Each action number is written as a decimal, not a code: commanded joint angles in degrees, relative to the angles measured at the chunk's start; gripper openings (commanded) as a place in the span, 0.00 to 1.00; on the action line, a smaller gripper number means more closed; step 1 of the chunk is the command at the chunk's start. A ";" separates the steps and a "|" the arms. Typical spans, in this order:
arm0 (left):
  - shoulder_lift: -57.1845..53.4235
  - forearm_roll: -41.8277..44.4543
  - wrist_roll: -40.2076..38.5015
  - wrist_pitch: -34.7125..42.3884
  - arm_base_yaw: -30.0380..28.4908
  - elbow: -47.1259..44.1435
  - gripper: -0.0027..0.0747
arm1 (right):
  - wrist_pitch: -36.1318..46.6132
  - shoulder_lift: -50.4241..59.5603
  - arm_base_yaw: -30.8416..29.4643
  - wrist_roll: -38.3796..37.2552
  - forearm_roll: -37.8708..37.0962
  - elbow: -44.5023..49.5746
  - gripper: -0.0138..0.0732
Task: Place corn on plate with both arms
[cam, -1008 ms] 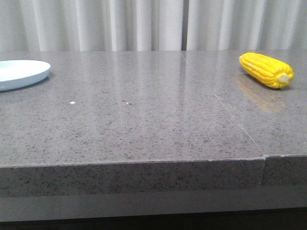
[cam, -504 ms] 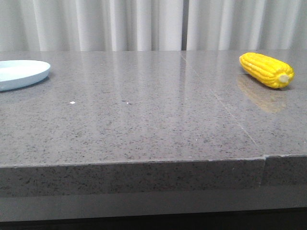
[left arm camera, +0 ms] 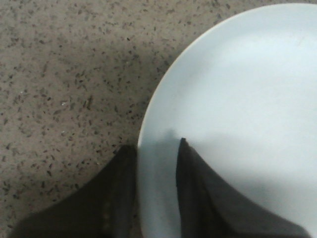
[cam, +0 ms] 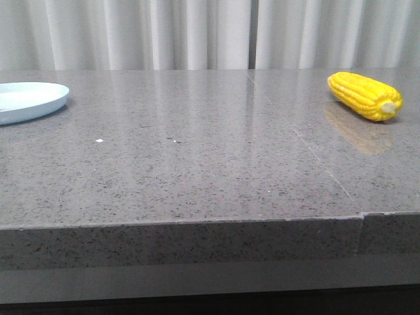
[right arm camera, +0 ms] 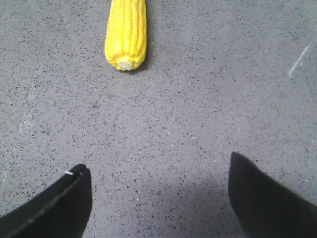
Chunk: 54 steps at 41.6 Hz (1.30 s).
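The corn (cam: pixel 365 96) lies on the grey stone table at the far right, pale stub end toward the camera. In the right wrist view the corn (right arm camera: pixel 127 34) lies ahead of my right gripper (right arm camera: pixel 157 162), which is wide open, empty and well short of it. The pale blue plate (cam: pixel 29 100) rests at the far left, cut off by the frame edge. In the left wrist view my left gripper (left arm camera: pixel 156 145) straddles the rim of the plate (left arm camera: pixel 237 99), one finger outside it and one inside, closed narrowly on it. Neither gripper shows in the front view.
The speckled grey table (cam: pixel 197 164) has a seam (cam: pixel 308 151) running from the back toward the front right, and a stepped front edge (cam: pixel 197 226). White curtains (cam: pixel 197 33) hang behind it. Two small white specks (cam: pixel 99 140) lie left of centre.
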State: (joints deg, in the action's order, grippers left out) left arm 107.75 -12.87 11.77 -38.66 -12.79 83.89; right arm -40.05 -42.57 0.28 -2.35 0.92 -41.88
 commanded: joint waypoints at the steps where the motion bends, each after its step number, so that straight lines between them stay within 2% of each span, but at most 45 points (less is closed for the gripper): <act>1: -2.62 -1.00 0.02 1.88 0.29 1.89 0.07 | 3.37 -0.06 -0.18 0.36 0.09 -1.85 0.84; 3: -2.62 -1.00 0.02 1.60 0.29 1.89 0.01 | 3.37 -0.06 -0.18 0.36 0.09 -1.85 0.84; 16: -6.60 -4.05 0.02 0.88 2.70 1.89 0.01 | 3.37 -0.06 -0.18 0.36 0.09 -1.85 0.84; 27: -11.20 -7.43 0.02 1.53 12.38 1.94 0.01 | 3.37 -0.06 -0.18 0.36 0.09 -1.85 0.84; 42: -8.18 -10.48 0.02 4.72 24.99 1.94 0.01 | 3.37 -0.06 -0.18 0.36 0.09 -1.85 0.84; 54: -4.33 -10.79 0.02 5.33 29.30 1.94 0.01 | 3.37 -0.06 -0.18 0.36 0.09 -1.85 0.84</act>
State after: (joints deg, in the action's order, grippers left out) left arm 105.37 -22.13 11.77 -36.48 15.69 83.99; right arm -40.05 -42.57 0.28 -2.35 0.92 -41.88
